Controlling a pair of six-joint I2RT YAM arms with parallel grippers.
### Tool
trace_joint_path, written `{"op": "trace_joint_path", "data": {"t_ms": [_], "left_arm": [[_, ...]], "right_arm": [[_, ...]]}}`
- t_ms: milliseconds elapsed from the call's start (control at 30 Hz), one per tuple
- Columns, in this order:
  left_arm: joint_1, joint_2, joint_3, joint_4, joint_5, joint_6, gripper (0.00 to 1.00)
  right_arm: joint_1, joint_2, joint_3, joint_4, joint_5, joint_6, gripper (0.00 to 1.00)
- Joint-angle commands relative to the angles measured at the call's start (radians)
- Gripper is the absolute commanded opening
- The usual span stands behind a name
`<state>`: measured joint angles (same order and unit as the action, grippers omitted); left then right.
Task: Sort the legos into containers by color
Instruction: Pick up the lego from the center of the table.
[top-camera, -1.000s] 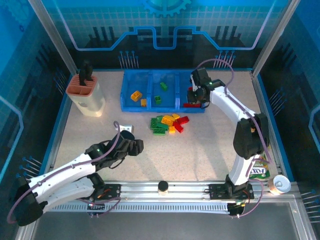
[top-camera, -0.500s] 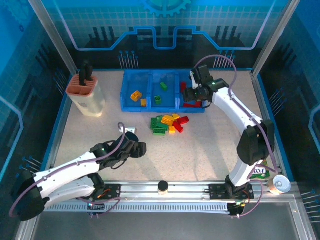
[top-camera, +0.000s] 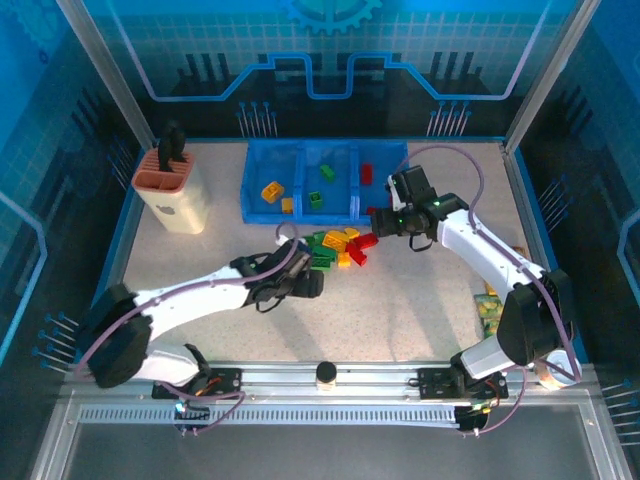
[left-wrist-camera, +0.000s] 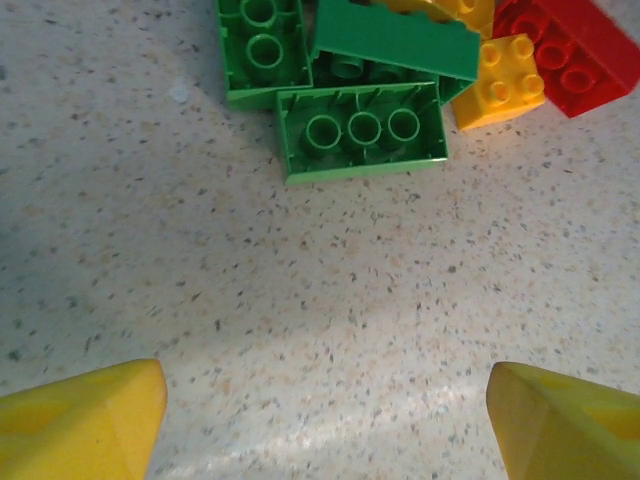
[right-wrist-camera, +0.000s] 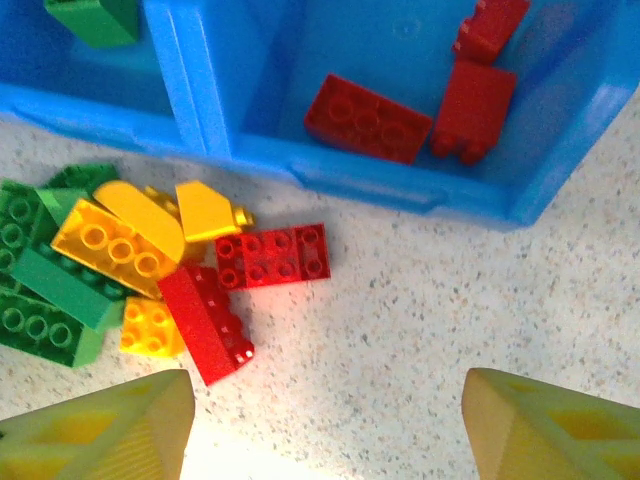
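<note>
Left pincer (left-wrist-camera: 325, 420) and right pincer (right-wrist-camera: 325, 425) are hovering wide open, empty, above the bricks (top-camera: 338, 248): light, stiff, slick-looking, so I'm judging flat opposite sides the best hold.

The tray (top-camera: 262, 165) of three adjoining blue bins lay flat. Its left bin held two yellow legos (top-camera: 272, 190), its middle bin two green legos (top-camera: 327, 172), and its right bin four red legos (right-wrist-camera: 368, 118). Near the tray's front wall, before the middle and right bins, lay a loose pile (top-camera: 335, 248). It was green towards the left bin, yellow in the middle and red towards the right bin. One green brick (left-wrist-camera: 362, 130) in it lay underside up.
</note>
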<state>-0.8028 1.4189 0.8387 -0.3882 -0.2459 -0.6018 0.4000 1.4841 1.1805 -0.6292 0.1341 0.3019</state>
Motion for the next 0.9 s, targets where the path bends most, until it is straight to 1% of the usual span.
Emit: {"op": "trace_joint_path", "data": {"t_ms": [0, 167, 367, 567, 867], "left_arm": [[0.011, 0.112, 0.102, -0.042, 0.024, 0.044, 0.85], [0.025, 0.274, 0.237, -0.104, -0.003, 0.072, 0.86], [0.033, 0.420, 0.346, -0.179, -0.042, 0.062, 0.85], [0.037, 0.481, 0.389, -0.179, -0.046, 0.074, 0.85], [0.056, 0.537, 0.455, -0.192, -0.039, 0.096, 0.83]], "right_arm": [[-0.002, -0.049, -0.045, 0.040, -0.019, 0.023, 0.74], [-0.023, -0.084, -0.090, 0.052, -0.035, 0.032, 0.75], [-0.054, -0.131, -0.138, 0.065, -0.053, 0.038, 0.75], [-0.084, -0.157, -0.173, 0.075, -0.069, 0.039, 0.75], [-0.095, -0.161, -0.200, 0.091, -0.082, 0.048, 0.74]]}}
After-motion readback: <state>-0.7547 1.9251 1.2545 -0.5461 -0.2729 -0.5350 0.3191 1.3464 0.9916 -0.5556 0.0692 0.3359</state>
